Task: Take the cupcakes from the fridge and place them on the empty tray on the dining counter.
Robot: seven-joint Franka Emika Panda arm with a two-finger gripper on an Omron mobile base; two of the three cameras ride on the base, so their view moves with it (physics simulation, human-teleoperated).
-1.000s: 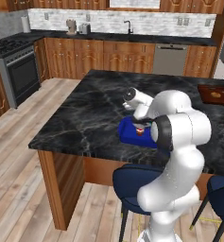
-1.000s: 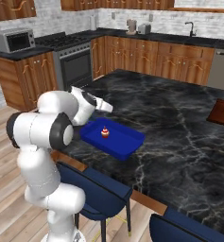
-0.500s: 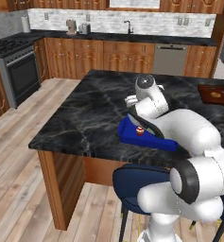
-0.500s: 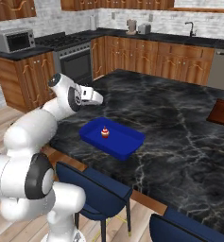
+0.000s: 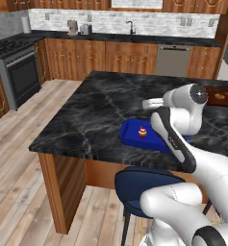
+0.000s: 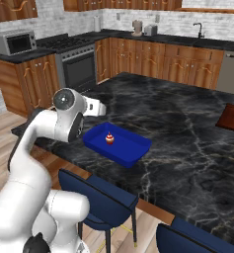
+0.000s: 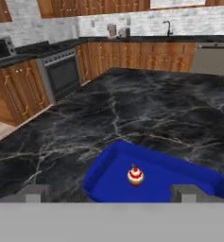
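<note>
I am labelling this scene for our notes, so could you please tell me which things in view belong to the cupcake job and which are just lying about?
Belongs to the job:
- red-and-white-frosted cupcake, sitting in the tray
- blue tray
- dining counter
- gripper, open, holding nothing

Just lying about:
- wooden board at the counter's far side
- blue stools
- stove
- microwave

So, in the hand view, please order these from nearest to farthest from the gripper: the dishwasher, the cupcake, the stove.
From the gripper:
1. The cupcake, directly ahead in the blue tray.
2. The stove, farther, to the upper left across the floor.
3. The dishwasher, farthest, at the upper right on the back wall.
</note>
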